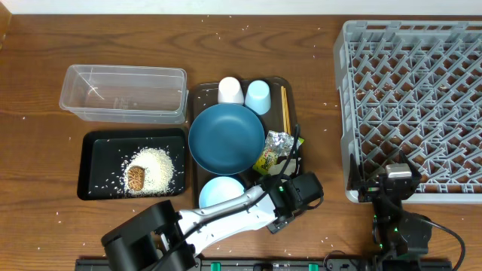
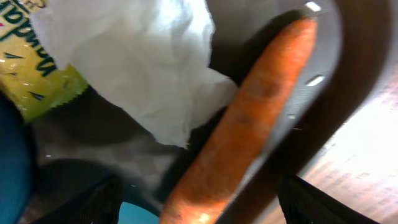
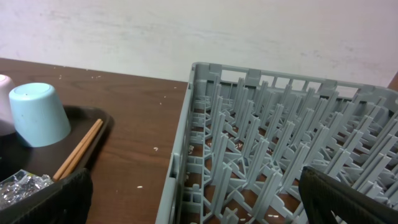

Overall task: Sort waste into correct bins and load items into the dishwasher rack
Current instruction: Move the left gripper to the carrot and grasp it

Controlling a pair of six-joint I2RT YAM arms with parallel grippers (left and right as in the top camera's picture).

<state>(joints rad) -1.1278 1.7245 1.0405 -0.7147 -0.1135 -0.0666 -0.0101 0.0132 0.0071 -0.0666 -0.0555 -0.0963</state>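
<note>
Orange carrot lies between the left claw's wide-spread jaws.

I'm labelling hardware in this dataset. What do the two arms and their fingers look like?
Left arm: white middle link between bulky black joints, green lights by its black wrist. Right arm: black, topped by a grey block, green lights, a thin black cable looping beside it. Fingers in both wrist views are dark.
</note>
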